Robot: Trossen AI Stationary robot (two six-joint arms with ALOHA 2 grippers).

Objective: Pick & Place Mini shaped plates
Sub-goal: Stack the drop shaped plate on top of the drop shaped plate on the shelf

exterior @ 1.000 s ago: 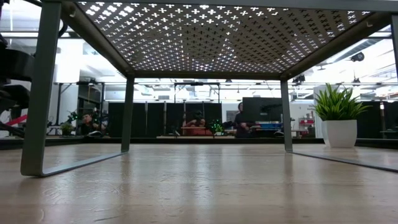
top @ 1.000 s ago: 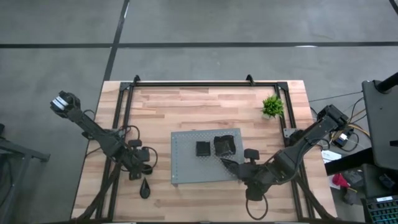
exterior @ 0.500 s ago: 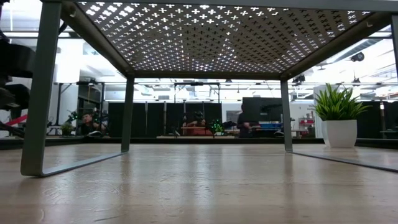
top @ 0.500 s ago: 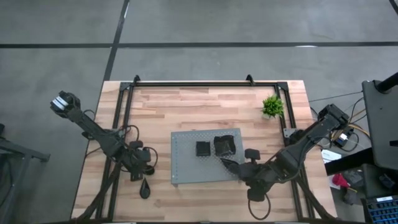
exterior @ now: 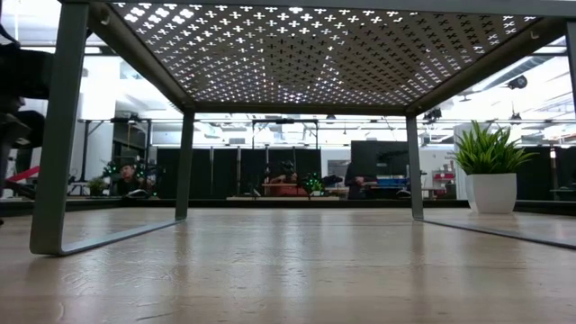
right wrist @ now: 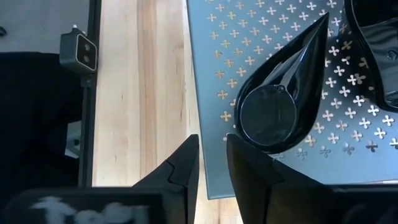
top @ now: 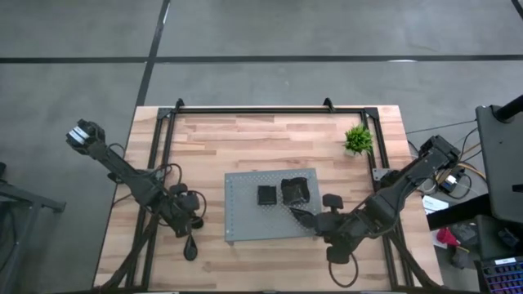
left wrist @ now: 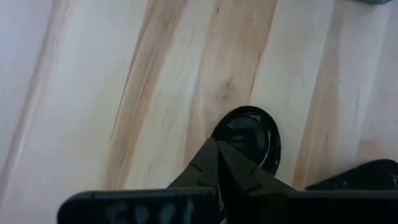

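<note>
Two small black dishes, a square plate and a wavy-edged plate, lie on the raised grey perforated board. A teardrop plate lies flat beside them near the board's near edge. My right gripper hovers open just off that edge, short of this teardrop. A second teardrop plate lies flat on the wooden table left of the board. My left gripper is shut, pointing down over this plate's rim. My left gripper points down with shut fingertips over the rim of the teardrop plate on the table. Whether the tips touch it, I cannot tell. The plate lies flat on the wood.
A small green potted plant stands near the table's far right corner. The board stands on thin metal legs with open space underneath. A black frame rail runs along the far edge. People sit in the room beyond.
My left gripper has moved a little toward the table's near edge, closing in on the teardrop plate on the wood. The plates have stayed put.
</note>
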